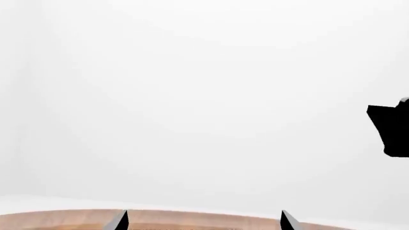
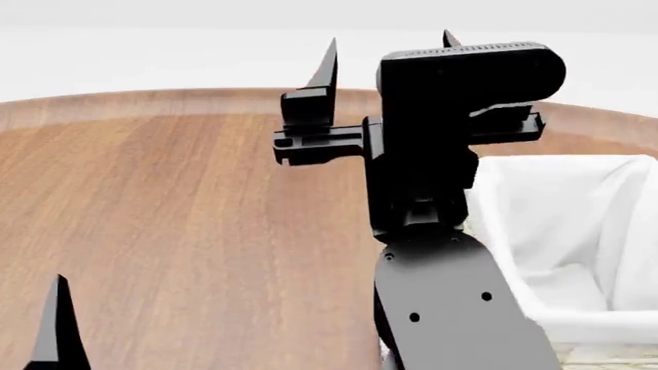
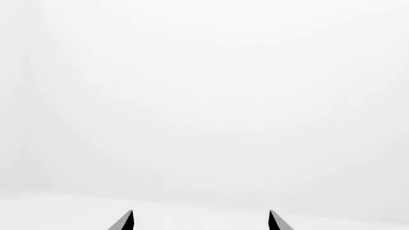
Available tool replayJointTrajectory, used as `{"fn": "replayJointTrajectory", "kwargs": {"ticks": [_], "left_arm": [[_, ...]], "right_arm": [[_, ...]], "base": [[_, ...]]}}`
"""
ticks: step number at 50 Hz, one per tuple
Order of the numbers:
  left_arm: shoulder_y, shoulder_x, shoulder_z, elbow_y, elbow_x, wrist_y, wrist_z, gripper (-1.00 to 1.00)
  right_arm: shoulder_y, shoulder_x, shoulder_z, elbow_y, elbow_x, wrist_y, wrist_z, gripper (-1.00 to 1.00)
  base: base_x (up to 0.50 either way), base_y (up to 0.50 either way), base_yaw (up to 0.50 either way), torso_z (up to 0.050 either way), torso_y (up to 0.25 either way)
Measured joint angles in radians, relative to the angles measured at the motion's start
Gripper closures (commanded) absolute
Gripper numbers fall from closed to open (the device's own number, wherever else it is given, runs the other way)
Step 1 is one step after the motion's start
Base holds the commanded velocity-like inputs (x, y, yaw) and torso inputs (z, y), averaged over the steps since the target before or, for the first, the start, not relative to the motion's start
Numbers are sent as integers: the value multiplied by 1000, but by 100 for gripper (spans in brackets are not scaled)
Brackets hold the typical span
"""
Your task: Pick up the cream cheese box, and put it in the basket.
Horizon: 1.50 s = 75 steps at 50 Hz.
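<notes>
The cream cheese box is out of view in every frame. The basket (image 2: 575, 231), cream-white with a white cloth liner, stands on the wooden table (image 2: 185, 200) at the right, partly hidden behind my right arm. My right gripper (image 2: 389, 46) is raised above the table's far middle, just left of the basket, open and empty. In the right wrist view (image 3: 200, 221) its tips stand wide apart against blank white. My left gripper (image 1: 204, 221) is open and empty over the table's near left. Only one of its fingers (image 2: 57, 331) shows in the head view, at the near left.
The round table's far rim (image 1: 191, 218) curves across the back, with white floor and wall beyond. My right arm's black wrist and camera housing (image 2: 463, 85) block the middle of the head view. A black part of that arm (image 1: 390, 124) shows in the left wrist view.
</notes>
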Motion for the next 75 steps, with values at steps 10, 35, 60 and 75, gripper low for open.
{"fn": "replayJointTrajectory", "kwargs": {"ticks": [10, 35, 60, 75], "left_arm": [[2, -9, 12, -13, -8, 11, 4, -100], [6, -26, 35, -28, -8, 29, -1, -100], [6, -45, 46, -24, -3, 37, -13, -100], [4, -56, 52, -17, -2, 34, -22, -100]], "right_arm": [[110, -47, -32, 372, 43, -133, -4, -100], [206, -77, -242, 1088, 242, -508, 15, -100], [253, -84, -794, 1534, 745, -813, -64, -100], [231, -84, -1035, 1601, 983, -893, -74, -100]], "base": [[0, 0, 0, 0, 0], [0, 0, 0, 0, 0], [0, 0, 0, 0, 0], [0, 0, 0, 0, 0]]}}
